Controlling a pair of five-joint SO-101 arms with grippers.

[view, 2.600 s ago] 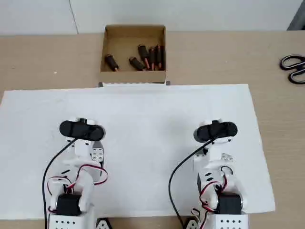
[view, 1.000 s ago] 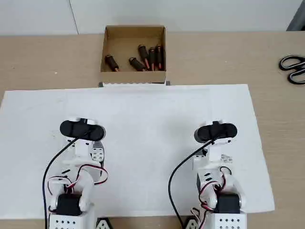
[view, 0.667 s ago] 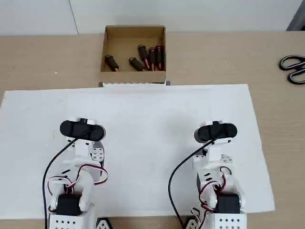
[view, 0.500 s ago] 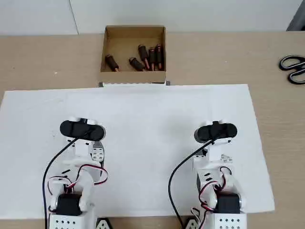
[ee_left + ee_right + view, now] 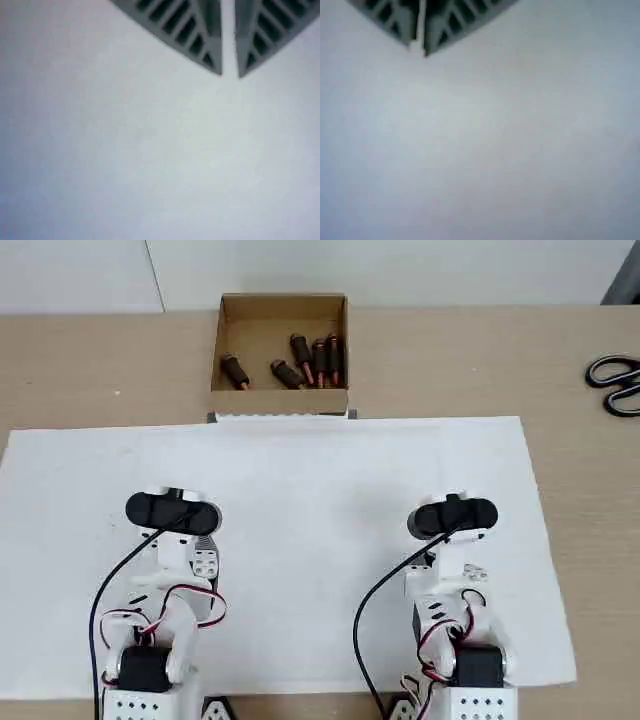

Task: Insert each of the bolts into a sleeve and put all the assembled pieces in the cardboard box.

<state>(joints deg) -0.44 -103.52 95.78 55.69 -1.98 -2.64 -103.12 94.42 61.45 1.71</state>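
Left hand (image 5: 230,75), left wrist view: grey ribbed fingers (image 5: 190,30) pulled together, only a thin slit between the tips, nothing held, plain white paper sheet (image 5: 125,160) under it. Right wrist view: right hand (image 5: 418,50) same deal, fingers pinched to a hairline gap, gripping nothing, white sheet below; can't tell if the tips touch the paper. High view: left arm (image 5: 172,540) and right arm (image 5: 450,550) folded back at the near edge of the light wooden desk (image 5: 450,360), side by side, well apart, both over the sheet. Open brown cardboard box (image 5: 283,306) sits on the far side, just beyond the sheet's far edge, closer to the left arm's side. Five assembled pieces (image 5: 303,350) lie inside, dark sleeves with orange bolt ends showing. One lies alone (image 5: 234,371) near the box's left wall. The other four cluster toward the right wall, three of them packed side by side. Black-handled scissors (image 5: 615,383) on bare desk at the far right edge, well apart from the box.
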